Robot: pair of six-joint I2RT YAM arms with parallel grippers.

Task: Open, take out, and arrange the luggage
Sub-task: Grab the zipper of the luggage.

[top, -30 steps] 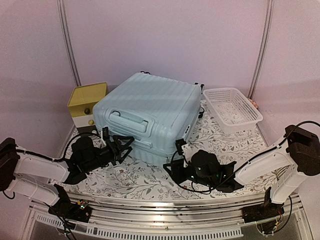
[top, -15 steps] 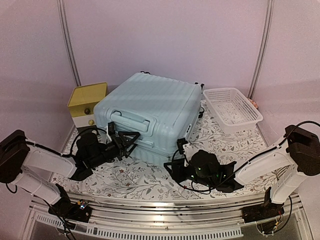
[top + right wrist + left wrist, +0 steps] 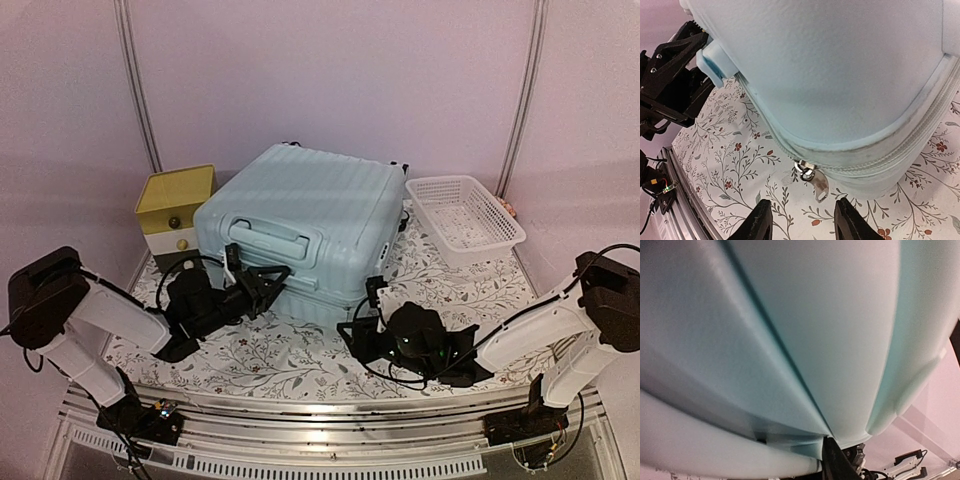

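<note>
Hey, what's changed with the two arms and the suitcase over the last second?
The left gripper has pushed rightward up to the near face of the luggage, below its handle, fingers narrowing; whether it grips anything is unclear. The luggage seems nudged slightly right. The right gripper shifted a little right, open below the zipper pull. The basket and yellow drawer box stayed put.

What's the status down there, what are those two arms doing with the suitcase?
Right fingers open, just short of zipper pull. Left fingers at suitcase near side, grip unclear. Suitcase shut, nothing blocking.
</note>
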